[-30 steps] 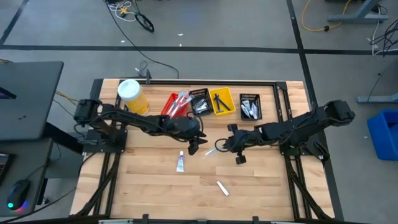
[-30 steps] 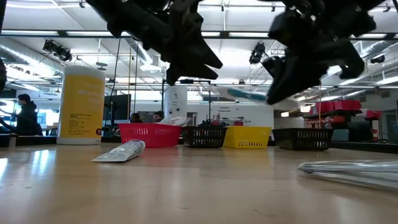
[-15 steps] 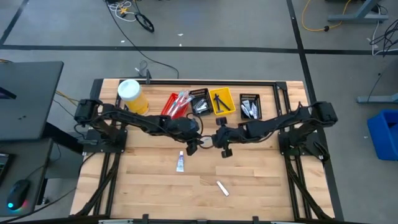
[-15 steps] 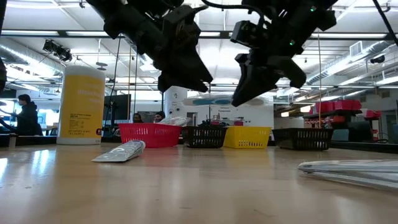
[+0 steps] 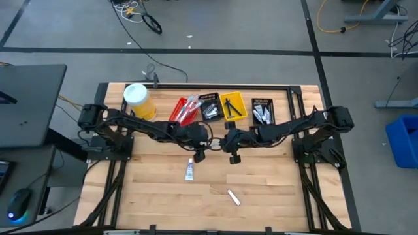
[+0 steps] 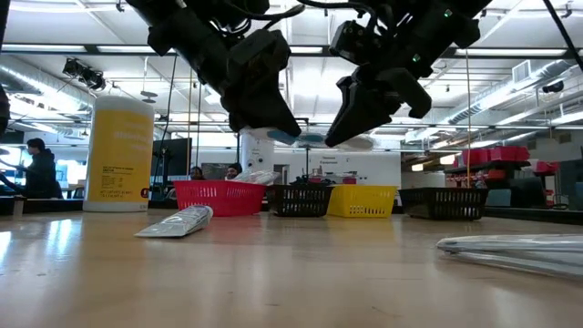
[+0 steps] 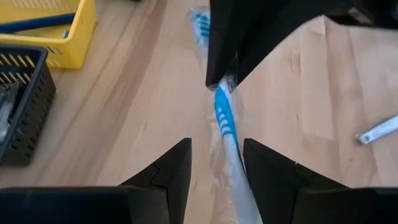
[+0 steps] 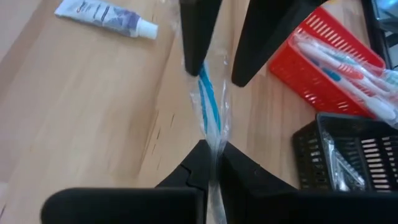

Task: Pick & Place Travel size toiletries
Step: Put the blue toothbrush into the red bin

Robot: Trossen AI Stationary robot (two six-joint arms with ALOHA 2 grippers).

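Two loose items are left on the bare wood, as far as we can see: a white-and-blue tube [image 5: 189,170] below the middle of the high view, and a small white packet [image 5: 233,197] lower down, toward the bottom centre. A third, a wrapped blue toothbrush [image 8: 209,107], is in the air between our two arms at the centre of the frame.

Our right gripper [image 8: 211,163] has its fingers pressed together on one end of the toothbrush wrapper. Our left gripper [image 7: 216,163] is spread, its two fingers either side of the other end and not closed on it. We judge this to be a hand-over from right to left, midway.

Along the upper middle of the high view stand four bins. The red bin [image 5: 177,112] already holds several toothbrushes; the black bin [image 5: 209,107] beside it holds small packets, the yellow bin [image 5: 233,106] a dark item, and the far black bin [image 5: 262,111] pale items. A yellow canister [image 5: 138,100] stands at the upper left of the table.

We reckon sorting is well along: the toothbrush seems bound for the red bin, then the tube and packet remain.
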